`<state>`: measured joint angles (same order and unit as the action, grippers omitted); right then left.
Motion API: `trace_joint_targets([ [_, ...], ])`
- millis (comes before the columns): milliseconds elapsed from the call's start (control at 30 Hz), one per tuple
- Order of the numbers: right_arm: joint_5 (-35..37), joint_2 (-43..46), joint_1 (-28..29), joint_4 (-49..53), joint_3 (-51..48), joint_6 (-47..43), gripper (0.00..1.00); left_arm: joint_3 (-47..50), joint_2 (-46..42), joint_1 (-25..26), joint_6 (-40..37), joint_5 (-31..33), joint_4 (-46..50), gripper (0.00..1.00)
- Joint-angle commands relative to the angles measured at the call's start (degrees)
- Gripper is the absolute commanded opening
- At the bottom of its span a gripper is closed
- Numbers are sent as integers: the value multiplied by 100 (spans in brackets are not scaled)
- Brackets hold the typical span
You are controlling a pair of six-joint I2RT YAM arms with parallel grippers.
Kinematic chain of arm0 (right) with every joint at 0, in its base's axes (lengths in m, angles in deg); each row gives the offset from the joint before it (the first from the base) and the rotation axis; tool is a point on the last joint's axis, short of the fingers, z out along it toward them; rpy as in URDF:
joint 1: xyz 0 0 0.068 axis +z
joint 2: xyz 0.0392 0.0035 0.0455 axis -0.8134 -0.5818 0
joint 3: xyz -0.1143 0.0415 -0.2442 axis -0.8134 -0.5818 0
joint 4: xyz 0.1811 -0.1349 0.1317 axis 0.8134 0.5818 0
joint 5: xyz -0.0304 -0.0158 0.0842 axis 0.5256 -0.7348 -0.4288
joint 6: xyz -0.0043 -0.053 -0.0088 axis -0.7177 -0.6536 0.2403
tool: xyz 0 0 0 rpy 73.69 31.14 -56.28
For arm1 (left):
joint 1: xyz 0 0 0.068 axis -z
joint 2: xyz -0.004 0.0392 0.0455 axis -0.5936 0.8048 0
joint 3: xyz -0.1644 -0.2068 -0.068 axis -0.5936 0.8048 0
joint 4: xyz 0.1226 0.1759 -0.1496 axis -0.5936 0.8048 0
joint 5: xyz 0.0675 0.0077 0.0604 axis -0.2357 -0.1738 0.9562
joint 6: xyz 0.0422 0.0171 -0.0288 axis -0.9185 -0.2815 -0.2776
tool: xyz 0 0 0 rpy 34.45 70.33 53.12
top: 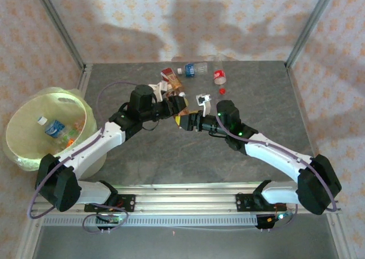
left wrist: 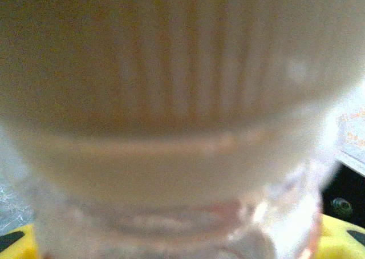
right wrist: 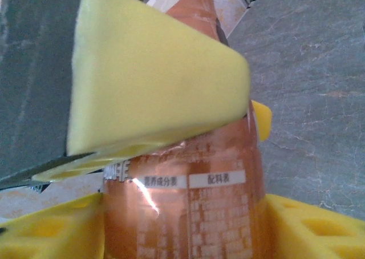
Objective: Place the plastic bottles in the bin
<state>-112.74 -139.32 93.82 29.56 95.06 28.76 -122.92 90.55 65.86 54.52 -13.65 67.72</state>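
An orange-labelled plastic bottle (top: pixel 179 89) (right wrist: pixel 188 207) hangs above the middle of the table, where both grippers meet. My left gripper (top: pixel 174 103) is shut on it. Its yellow pad (right wrist: pixel 154 82) lies across the bottle in the right wrist view, and the bottle's blurred neck (left wrist: pixel 171 128) sits right against the left wrist camera. My right gripper (top: pixel 186 121) has the same bottle between its yellow fingers (right wrist: pixel 51 230), which lie against both sides with no gap showing. The bin (top: pixel 75 101), a pale bucket with a yellow-green liner, stands at the left with bottles (top: pixel 55 128) inside.
More bottles lie at the table's far edge: a red-labelled one (top: pixel 168 73) and a blue-labelled one (top: pixel 191 69). A red cap (top: pixel 222 90) is on the red-labelled one. Metal frame posts (top: pixel 305 25) flank the table.
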Motion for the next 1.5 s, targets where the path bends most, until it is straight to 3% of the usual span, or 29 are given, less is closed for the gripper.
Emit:
trace_joint_targets([
  [0,79,179,42,-297,-18,-223,82,1,-101,8,37,443,65,55],
  [133,313,324,43,40,-19,-389,100,50,-249,9,33,656,191,54],
  [433,804,705,42,946,-19,-879,99,-24,-541,9,-105,1311,821,51],
  [600,1701,963,42,1275,-114,-865,99,-516,-859,10,-518,2044,1894,50],
  [867,2550,1314,47,503,-677,-662,99,-1221,-1506,7,-1147,3498,3498,49],
  [1067,3165,1521,47,93,-962,-612,99,-2339,-1670,11,-1769,4349,4734,49],
  [1133,3294,1561,42,130,-968,-755,99,-2772,-1673,1,-2106,4745,5133,49],
  [1300,3770,1653,46,556,-863,-762,99,-3904,-1577,-3,-2649,6678,6331,49],
  [1467,3701,1646,47,452,-885,-781,99,-4193,-1538,-52,-3016,8244,6726,50],
])
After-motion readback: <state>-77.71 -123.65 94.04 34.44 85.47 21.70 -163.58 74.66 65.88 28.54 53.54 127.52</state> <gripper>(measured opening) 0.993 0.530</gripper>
